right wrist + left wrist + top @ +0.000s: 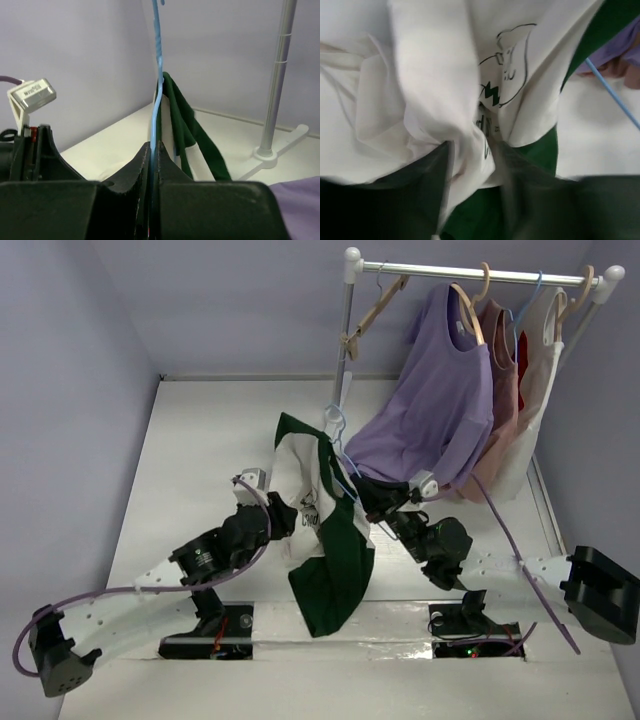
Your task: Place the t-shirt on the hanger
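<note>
The cream-white t-shirt with dark green sleeves hangs bunched in mid-air between the arms; its chest print shows in the left wrist view. My left gripper is opening around a fold of the shirt's cream cloth. My right gripper is shut on the thin light-blue hanger, which stands upright with its hook above the shirt. The shirt's green cloth hangs just behind the hanger. A length of the hanger's wire shows in the left wrist view.
A white clothes rail at the back right carries a lavender t-shirt, a pink top, a white top and tan wooden hangers. Its post stands close behind the hanger. Purple walls enclose the table.
</note>
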Controlling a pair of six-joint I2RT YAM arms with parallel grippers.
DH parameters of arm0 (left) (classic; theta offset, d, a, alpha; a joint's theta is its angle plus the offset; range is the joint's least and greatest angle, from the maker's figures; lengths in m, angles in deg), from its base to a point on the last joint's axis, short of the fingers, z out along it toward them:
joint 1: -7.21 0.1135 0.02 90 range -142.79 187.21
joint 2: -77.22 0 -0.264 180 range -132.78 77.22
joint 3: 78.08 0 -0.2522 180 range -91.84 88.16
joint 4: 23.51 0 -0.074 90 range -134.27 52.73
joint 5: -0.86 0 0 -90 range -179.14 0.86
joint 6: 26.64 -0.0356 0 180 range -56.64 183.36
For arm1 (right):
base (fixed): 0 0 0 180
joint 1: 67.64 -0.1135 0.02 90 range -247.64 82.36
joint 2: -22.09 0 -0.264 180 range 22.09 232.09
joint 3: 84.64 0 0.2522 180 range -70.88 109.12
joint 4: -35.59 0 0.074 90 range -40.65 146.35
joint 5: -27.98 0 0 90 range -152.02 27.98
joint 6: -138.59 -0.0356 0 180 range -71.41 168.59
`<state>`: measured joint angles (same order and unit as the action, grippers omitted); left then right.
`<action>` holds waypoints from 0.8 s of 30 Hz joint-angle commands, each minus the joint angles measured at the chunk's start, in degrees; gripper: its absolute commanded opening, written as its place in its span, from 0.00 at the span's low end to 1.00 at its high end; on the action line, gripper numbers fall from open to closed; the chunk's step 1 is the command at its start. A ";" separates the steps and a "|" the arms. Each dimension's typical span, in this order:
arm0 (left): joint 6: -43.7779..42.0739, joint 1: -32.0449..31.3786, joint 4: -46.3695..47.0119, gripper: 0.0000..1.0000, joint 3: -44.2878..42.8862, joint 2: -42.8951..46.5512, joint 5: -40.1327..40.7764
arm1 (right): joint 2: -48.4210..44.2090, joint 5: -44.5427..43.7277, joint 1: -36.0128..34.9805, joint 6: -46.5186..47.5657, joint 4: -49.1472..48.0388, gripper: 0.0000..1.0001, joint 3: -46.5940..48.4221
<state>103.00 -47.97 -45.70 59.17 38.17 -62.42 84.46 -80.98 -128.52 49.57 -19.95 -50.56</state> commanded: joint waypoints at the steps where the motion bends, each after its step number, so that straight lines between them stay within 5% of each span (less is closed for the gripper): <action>1: -3.41 -0.19 1.04 0.51 -6.07 5.18 1.40 | -4.61 1.47 -0.47 -0.71 -21.32 0.00 1.57; 2: -3.69 -0.19 0.61 0.59 -6.86 6.34 1.67 | -5.23 1.64 -0.47 -0.53 -20.62 0.00 1.31; 6: -5.44 -0.19 -2.82 0.58 -15.01 7.24 0.97 | -5.94 2.78 -0.47 -0.88 -19.04 0.00 0.69; 13: -12.29 -3.78 4.98 0.55 -24.08 -5.22 -3.17 | -5.15 2.88 -0.47 -3.70 -18.77 0.00 0.51; 24: -22.32 -6.17 10.09 0.54 -34.02 -20.98 5.26 | -5.42 3.93 -0.47 -5.45 -17.01 0.00 0.60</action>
<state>84.75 -53.98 -40.47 28.92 16.12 -61.35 80.07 -78.05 -128.52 45.30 -21.65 -50.71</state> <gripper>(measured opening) 0.540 0.049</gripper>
